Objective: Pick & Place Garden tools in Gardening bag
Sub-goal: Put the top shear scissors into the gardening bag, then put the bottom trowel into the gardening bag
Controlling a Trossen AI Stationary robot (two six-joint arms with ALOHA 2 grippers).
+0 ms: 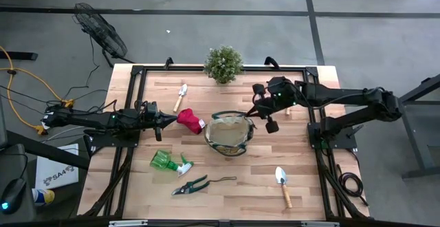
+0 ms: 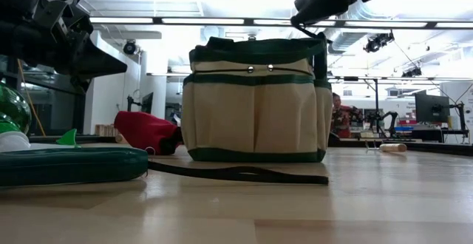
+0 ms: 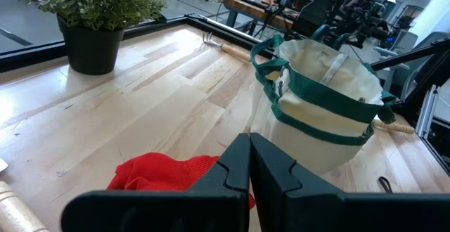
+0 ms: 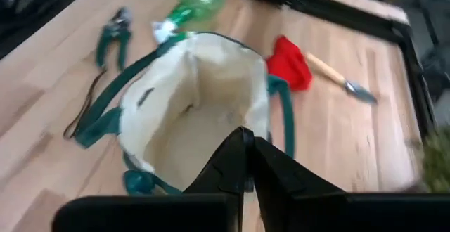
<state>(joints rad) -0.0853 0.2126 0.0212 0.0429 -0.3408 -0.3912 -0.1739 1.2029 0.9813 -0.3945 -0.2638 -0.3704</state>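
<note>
The gardening bag stands mid-worktop, apparently empty. All tools lie around it: red glove and spray bottle beside, pruners and two trowels farther off. Both claws, left and right, flank it clenched, holding nothing.

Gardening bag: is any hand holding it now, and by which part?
The right hand is above the gardening bag, not holding it. The left hand is shut, holding nothing.
</note>
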